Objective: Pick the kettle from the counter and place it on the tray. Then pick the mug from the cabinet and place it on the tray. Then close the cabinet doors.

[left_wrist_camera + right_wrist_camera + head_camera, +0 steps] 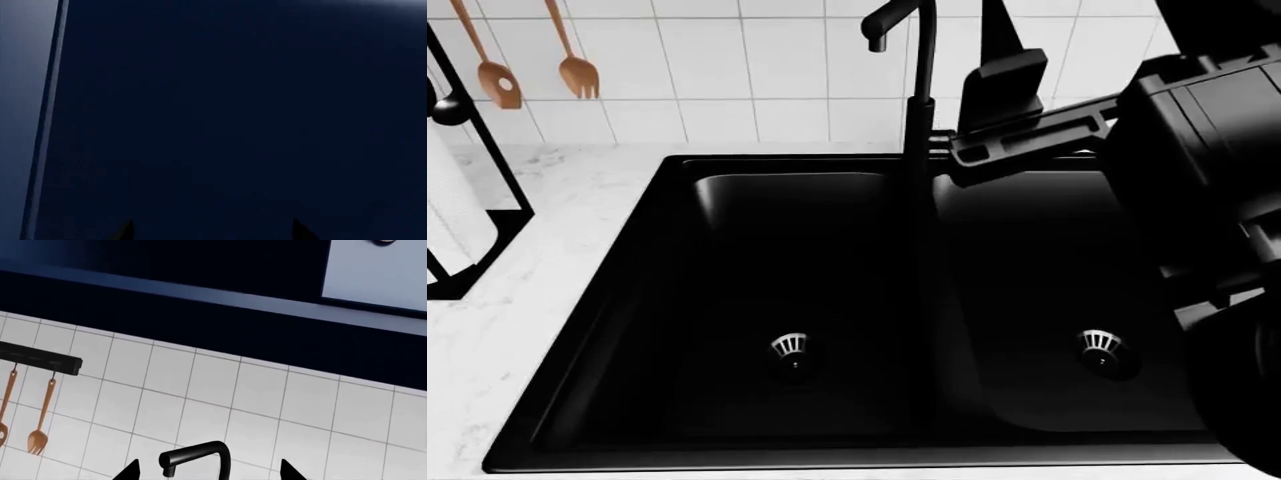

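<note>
Right gripper [1004, 95], raised above the black sink [614, 300] beside the faucet [193, 455] (jaws apart, empty). Kettle, tray and mug lie out of view; left gripper's state indeterminable. Swing wide, clearing the faucet.

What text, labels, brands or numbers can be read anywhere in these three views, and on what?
None. No readable writing shows on the black sink, the faucet, the white wall tiles, the hanging copper utensils, the marble counter or the dark cabinet panel.
</note>
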